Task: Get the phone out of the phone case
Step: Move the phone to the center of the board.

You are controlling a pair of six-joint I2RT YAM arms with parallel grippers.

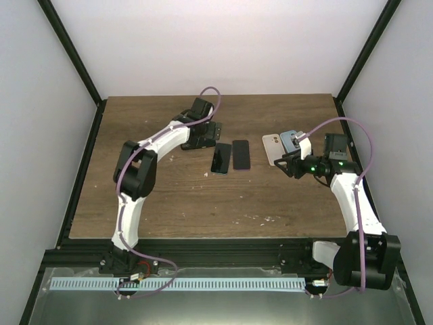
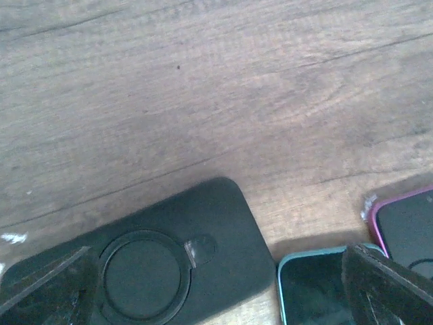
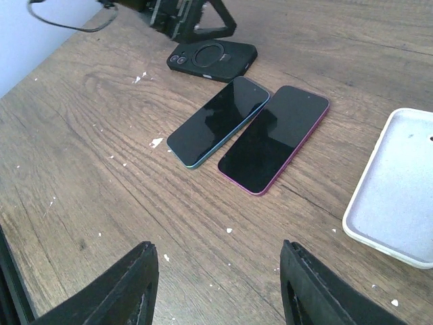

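Note:
A black phone case (image 2: 155,257) with a round ring lies back up on the wooden table; it also shows in the right wrist view (image 3: 212,59), with camera lenses at one end. My left gripper (image 2: 216,298) is open just above it, its fingers (image 2: 47,291) standing either side of the case and the corner of a teal-edged phone (image 2: 314,288). In the top view the left gripper (image 1: 203,139) is at the far middle. My right gripper (image 3: 216,288) is open and empty above bare wood, to the right (image 1: 287,164).
A teal-edged phone (image 3: 218,120) and a purple-edged phone (image 3: 274,137) lie face up side by side in the middle (image 1: 230,156). A white empty case (image 3: 399,196) lies to the right, with a light blue item (image 1: 291,141) beside it. Black frame posts and white walls surround the table.

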